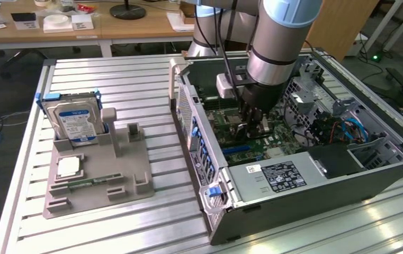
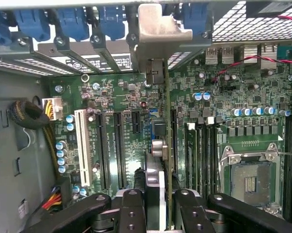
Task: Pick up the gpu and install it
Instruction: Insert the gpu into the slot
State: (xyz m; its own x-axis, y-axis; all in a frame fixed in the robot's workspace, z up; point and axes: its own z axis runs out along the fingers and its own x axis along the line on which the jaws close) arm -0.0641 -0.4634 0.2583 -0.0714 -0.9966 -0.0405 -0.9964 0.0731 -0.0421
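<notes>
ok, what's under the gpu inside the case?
The motherboard, with its expansion slots beside the card. The gpu, held edge-on in the claw, covers whatever lies directly beneath it.

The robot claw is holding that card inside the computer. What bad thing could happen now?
1. The claw grips the gpu edge-on just above the motherboard. If the card lands beside its slot, its edge could scrape the board or bump the small capacitors.
2. The card's far end looks close to the case's back wall, so it might catch there and tilt.
</notes>
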